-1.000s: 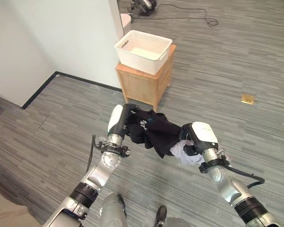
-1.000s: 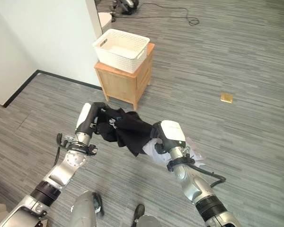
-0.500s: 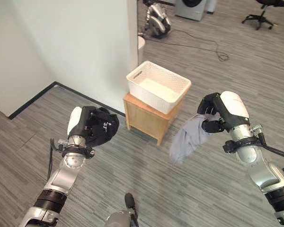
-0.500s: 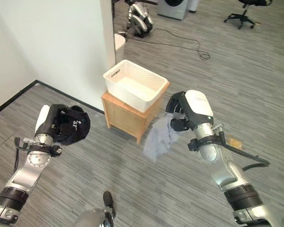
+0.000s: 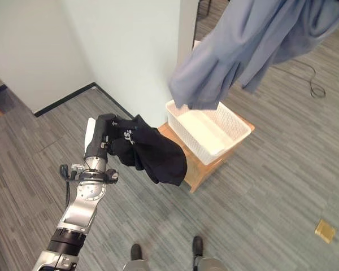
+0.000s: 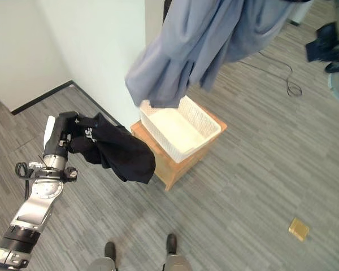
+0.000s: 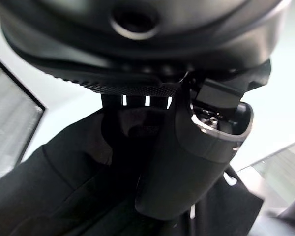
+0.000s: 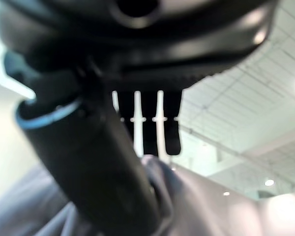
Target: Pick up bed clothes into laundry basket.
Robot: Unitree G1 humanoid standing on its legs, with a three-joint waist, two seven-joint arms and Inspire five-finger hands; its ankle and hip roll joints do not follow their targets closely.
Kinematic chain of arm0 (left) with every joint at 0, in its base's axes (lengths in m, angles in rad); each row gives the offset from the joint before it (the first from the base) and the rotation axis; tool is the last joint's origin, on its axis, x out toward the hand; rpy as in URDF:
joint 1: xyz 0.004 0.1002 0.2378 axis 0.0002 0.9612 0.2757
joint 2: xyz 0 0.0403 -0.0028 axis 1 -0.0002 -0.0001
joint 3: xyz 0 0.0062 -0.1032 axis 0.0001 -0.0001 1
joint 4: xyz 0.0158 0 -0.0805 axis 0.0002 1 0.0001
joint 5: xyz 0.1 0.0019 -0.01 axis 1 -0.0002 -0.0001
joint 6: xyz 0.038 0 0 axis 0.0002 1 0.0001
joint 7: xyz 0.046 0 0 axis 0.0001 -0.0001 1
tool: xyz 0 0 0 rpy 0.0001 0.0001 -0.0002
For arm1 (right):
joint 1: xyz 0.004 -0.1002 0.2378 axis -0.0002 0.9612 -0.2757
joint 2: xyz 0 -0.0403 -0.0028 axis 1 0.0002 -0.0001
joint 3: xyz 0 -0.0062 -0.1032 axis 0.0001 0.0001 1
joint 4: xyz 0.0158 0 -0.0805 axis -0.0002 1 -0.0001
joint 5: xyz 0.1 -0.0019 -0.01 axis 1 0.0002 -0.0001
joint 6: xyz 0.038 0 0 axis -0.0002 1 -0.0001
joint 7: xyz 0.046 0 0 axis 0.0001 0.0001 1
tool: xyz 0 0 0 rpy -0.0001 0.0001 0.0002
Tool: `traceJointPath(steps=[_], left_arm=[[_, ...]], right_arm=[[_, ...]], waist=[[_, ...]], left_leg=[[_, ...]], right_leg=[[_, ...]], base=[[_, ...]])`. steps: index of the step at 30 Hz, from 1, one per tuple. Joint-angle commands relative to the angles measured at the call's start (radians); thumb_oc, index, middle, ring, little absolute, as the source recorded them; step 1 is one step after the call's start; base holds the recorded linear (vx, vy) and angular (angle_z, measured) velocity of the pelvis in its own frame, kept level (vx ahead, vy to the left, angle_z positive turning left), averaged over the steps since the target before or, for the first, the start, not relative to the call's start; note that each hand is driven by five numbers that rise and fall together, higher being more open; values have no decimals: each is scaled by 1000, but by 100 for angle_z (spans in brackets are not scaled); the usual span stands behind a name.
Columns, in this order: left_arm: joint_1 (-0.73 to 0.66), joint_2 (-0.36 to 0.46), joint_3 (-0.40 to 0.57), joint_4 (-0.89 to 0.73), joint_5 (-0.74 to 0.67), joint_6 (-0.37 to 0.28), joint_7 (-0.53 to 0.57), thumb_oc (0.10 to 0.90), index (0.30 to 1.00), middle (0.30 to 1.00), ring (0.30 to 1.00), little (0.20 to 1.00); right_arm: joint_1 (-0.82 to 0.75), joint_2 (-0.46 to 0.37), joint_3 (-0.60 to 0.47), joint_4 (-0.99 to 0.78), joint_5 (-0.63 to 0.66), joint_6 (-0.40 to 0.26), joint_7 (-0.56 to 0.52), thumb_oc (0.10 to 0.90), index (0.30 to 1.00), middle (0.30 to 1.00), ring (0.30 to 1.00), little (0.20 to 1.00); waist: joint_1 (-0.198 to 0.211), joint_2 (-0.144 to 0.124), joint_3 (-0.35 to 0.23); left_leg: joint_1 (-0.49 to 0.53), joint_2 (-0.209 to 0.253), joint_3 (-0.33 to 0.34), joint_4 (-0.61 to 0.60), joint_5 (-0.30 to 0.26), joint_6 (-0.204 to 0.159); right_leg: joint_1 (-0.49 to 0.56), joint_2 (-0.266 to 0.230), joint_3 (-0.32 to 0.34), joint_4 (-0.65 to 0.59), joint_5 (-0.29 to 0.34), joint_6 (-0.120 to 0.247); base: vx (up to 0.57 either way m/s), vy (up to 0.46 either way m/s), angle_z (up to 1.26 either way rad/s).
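I get even, bright indoor light across the head views, with no hard glare on the grey floor (image 5: 271,186). The white basket (image 5: 212,127) looks bright on top of the wooden cabinet (image 5: 200,169), and the black garment (image 5: 152,152) reads as a near-solid dark mass with little fold detail. The grey-blue garment (image 6: 209,39) hangs close to the lens and looks soft. Straight floor lines bow towards the frame edges. In my left wrist view the left hand (image 7: 196,162) is dark and underlit against a washed-out pale background. In the right wrist view the right hand (image 8: 103,162) is blurred, backlit by bright ceiling lights (image 8: 270,182).
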Motion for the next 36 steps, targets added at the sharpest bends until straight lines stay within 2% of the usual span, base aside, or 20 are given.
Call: traceJointPath(steps=[1,2,3,5,6,9,10,12,13,14,15,16,17,18,19,22,27,36], left_arm=[[5,93,48,-85,-35,-123,26,400,300,300,300,300],[19,95,50,-81,-41,-122,24,400,300,300,300,300],[48,87,62,-63,-45,-121,21,400,300,300,300,300],[52,95,60,-41,-46,-120,23,400,300,300,300,300],[52,90,62,-39,-46,-121,23,400,300,300,300,300],[32,85,33,21,-48,-120,10,400,300,300,300,300],[28,84,31,23,-49,-121,11,400,300,300,300,300],[4,79,10,33,-45,-122,1,400,300,300,300,300],[-18,78,-5,49,-50,-122,0,400,300,300,300,300],[-18,78,-5,49,-50,-122,0,400,300,300,300,300],[-20,75,-14,52,-55,-126,-14,400,300,300,300,300],[-17,76,-14,50,-55,-126,-14,400,300,300,300,300],[15,54,-16,62,-44,-126,-35,400,300,300,300,300],[17,60,-20,62,-44,-127,-36,400,300,300,300,300],[33,71,-25,79,-31,-125,-52,400,300,300,300,300],[57,90,-29,94,-38,-128,-76,400,300,300,300,300],[84,98,-10,129,-30,-127,-68,400,300,300,300,300],[90,69,-19,132,-13,-140,-52,400,300,300,300,300]], right_arm=[[-100,45,46,73,42,34,-51,400,300,300,300,300],[-117,44,76,92,44,32,-41,400,300,300,300,300],[-198,51,181,150,58,27,-17,400,300,300,300,300],[-246,60,266,224,50,28,9,400,300,300,300,300],[-274,63,294,236,52,25,8,400,300,300,300,300],[-320,88,394,377,13,38,40,400,300,300,300,300],[-328,88,401,382,13,36,39,400,300,300,300,300],[-321,59,425,436,-11,46,44,400,300,300,300,300],[-301,45,424,471,-11,50,41,400,300,300,300,300],[-301,45,424,471,-11,50,41,400,300,300,300,300],[-245,15,398,520,-25,60,58,400,300,300,300,300],[-237,16,391,519,-26,59,58,400,300,300,300,300],[-115,22,312,614,-27,57,68,400,300,300,300,300],[-91,23,291,613,-29,54,67,400,300,300,300,300],[-2,35,231,711,-38,65,83,400,300,300,300,300],[116,79,144,837,-49,83,87,400,300,300,300,300],[130,161,110,910,-57,91,47,400,300,300,300,300],[37,206,157,827,-54,87,13,400,300,300,300,300]], waist=[[20,-92,-213],[28,-96,-218],[38,-91,-225],[51,-97,-223],[46,-91,-222],[74,-94,-189],[70,-93,-187],[72,-105,-147],[65,-110,-125],[65,-110,-125],[61,-95,-120],[61,-95,-122],[48,-65,-140],[48,-71,-142],[44,-70,-158],[44,-70,-167],[52,-57,-161],[64,-44,-145]], left_leg=[[-8,-21,18,5,-109,-17],[-7,-16,16,5,-105,-22],[-8,0,5,5,-91,-34],[-14,11,-7,5,-76,-47],[-15,12,-11,5,-75,-48],[-54,37,-58,24,-33,-71],[-56,36,-64,24,-31,-72],[-138,34,-52,112,-10,-69],[-194,35,-7,155,-2,-64],[-194,35,-7,155,-2,-64],[-235,22,23,133,12,-54],[-232,22,23,127,15,-54],[-197,4,19,42,20,-48],[-193,2,17,33,25,-48],[-188,-8,16,11,21,-47],[-175,-15,32,5,13,-49],[-159,-20,75,5,-3,-48],[-176,-25,92,5,-9,-47]], right_leg=[[31,-99,9,7,-16,138],[39,-95,1,3,-20,138],[53,-85,-17,2,-35,134],[65,-75,-37,2,-44,129],[67,-74,-41,2,-44,128],[91,-54,-103,2,-72,103],[92,-53,-109,2,-73,102],[104,-61,-135,2,-83,92],[106,-62,-156,2,-89,90],[106,-62,-156,2,-89,90],[106,-46,-170,2,-102,87],[106,-46,-171,2,-102,87],[117,-39,-188,2,-117,93],[119,-39,-191,2,-118,93],[126,-45,-208,2,-121,94],[128,-55,-228,7,-119,95],[121,-81,-234,5,-105,113],[94,-101,-236,2,-95,128]], base=[[26,-81,20],[13,-126,17],[7,-163,-1],[-3,-128,6],[-9,-101,27],[-28,-111,47],[-37,-79,71],[-91,-95,104],[-108,-87,105],[-43,-44,119],[21,-3,129],[166,52,120],[154,55,59],[252,96,54],[146,48,62],[149,26,41],[79,15,-11],[33,10,-16]])
